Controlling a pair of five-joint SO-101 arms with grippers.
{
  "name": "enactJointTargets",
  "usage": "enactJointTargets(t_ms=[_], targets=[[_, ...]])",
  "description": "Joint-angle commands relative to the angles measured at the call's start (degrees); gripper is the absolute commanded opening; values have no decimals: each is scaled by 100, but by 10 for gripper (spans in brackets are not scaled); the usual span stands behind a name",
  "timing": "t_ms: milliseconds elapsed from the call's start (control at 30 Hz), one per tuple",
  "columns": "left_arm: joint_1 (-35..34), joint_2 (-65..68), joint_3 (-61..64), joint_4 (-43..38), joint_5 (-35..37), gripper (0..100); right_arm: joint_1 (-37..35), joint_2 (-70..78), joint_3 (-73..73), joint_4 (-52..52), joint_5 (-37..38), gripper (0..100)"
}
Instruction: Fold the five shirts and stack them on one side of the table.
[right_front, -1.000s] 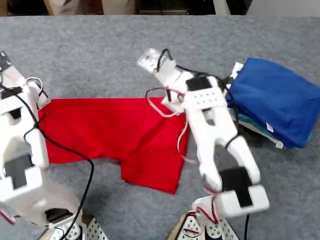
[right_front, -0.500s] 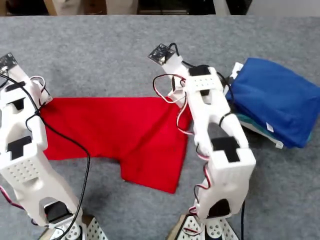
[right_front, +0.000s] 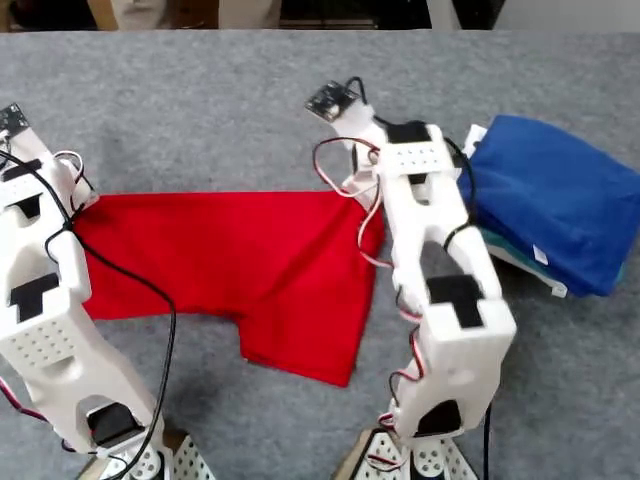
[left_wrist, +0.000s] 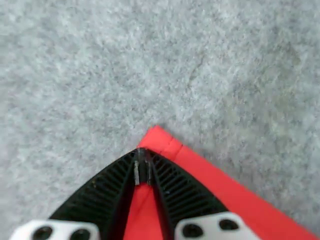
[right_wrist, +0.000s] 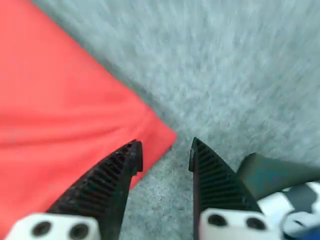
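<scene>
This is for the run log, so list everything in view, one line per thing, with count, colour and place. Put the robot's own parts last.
red shirt: one, red, spread flat on the middle of the table between the two arms.
blue shirt: one, blue, folded, on top of the stack at the table's right side.
folded layers: count cannot be told, teal and white edges, under the blue shirt.
table: one, grey cover, under everything.
left gripper: one, black fingers on a white arm, shut on a far corner of the red shirt.
right gripper: one, black fingers on a white arm, open, at the red shirt's other far corner, next to the stack.
</scene>
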Motion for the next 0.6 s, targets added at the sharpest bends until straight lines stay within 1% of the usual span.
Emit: enactJointTargets(t_ms=[0, 100, 200, 300, 367, 433, 567], targets=[[105, -866, -185, 422, -158, 20, -251, -822, -259, 281, 97, 171], [167, -1402, -167, 712, -158, 20, -400, -1200, -251, 738, 440, 171], [176, -1886, 114, 774, -299, 20, -602, -1587, -233, 1275, 686, 171], [167, -2457, 765, 747, -721, 20, -1024, -2132, 101, 1785, 932, 171], [123, -2879, 1354, 695, -870, 21, -1385, -2615, 629, 1943, 1055, 171], [62, -3319, 2092, 431, -967, 21, -1719, -3134, 1314, 1934, 1081, 171], [-299, -4057, 3710, -668, -985, 21, -2290, -4013, 2738, 1723, 1064, 172]])
